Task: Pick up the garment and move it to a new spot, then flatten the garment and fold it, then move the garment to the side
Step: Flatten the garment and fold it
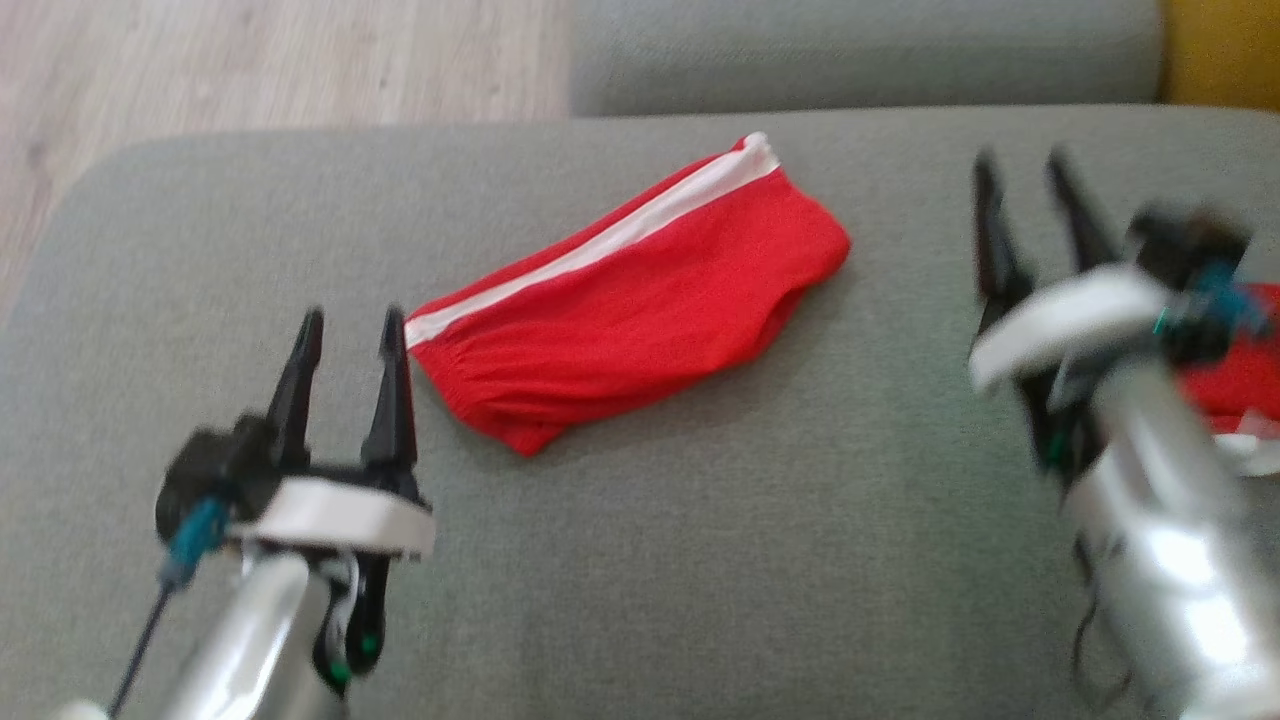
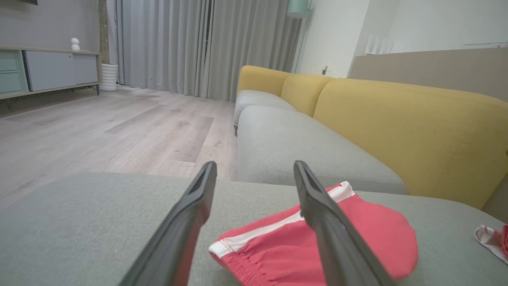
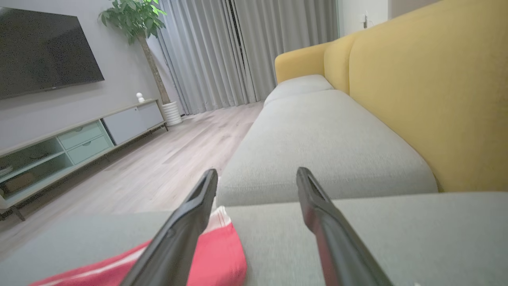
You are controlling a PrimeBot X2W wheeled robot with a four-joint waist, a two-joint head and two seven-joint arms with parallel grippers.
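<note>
Red fabric shorts [image 1: 640, 300] with a white stripe lie folded just beside the tips of the wide-open left gripper [image 1: 352, 318], apart from the open, empty right gripper [image 1: 1022, 165]; seemingly only moving aside remains.

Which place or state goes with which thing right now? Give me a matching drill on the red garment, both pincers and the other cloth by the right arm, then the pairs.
Things
1. red fabric garment with a white side stripe
2. left pincer
3. right pincer
4. second red-and-white cloth

Places and states
A. open, over the bare grey fabric seat cushion, right of the garment
B. partly hidden behind the right arm
C. lying in the middle of the cushion, held by nothing
D. open, beside the garment's gathered waistband end

Pairs: 1-C, 2-D, 3-A, 4-B
</note>
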